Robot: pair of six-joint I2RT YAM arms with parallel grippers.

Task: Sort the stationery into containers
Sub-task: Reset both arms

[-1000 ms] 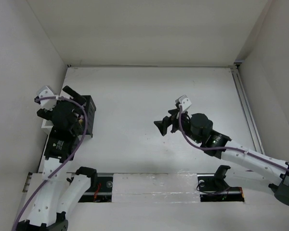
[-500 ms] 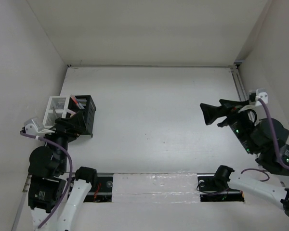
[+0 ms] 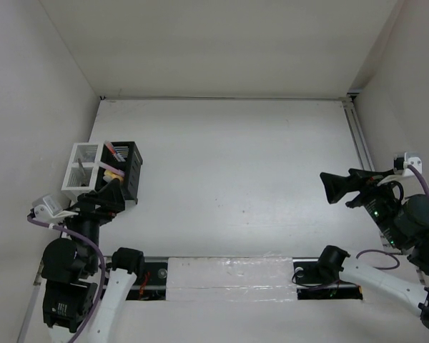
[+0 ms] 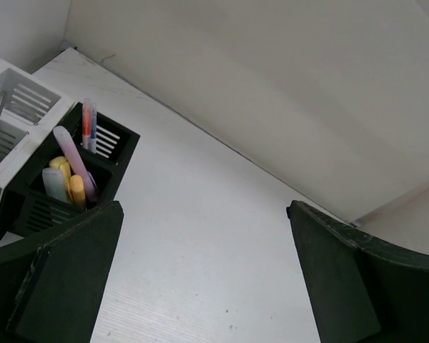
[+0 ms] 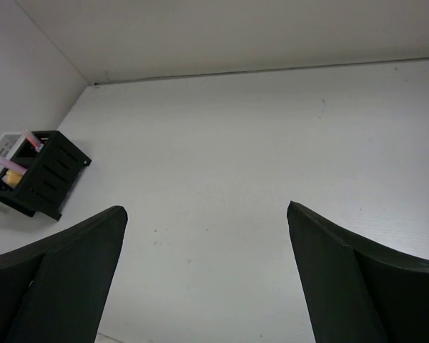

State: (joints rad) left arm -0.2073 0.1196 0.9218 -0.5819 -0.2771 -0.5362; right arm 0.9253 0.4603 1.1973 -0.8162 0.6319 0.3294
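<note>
Black slatted plastic box (image 4: 53,204) sits at the far left of the matte white table (image 3: 236,164), right against the white slatted box (image 3: 81,170). The black box holds a lilac stick (image 4: 74,158), a stubby yellow highlighter (image 4: 59,168), an orange one (image 4: 77,190) and thin red and blue pens (image 4: 89,123) upright in the far cell (also a pale stub, colour unclear). Left gripper (image 4: 200,275) is just near of the boxes, fingers spread, nothing held; one finger hides the box's near corner. Right gripper (image 5: 207,275) is well apart at the right, spread, nothing held.

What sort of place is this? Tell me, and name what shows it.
Likely a robot test cell: white table boxed in by plain walls, left arm and right arm mounted at its near edge, black organiser and white organiser as props.
</note>
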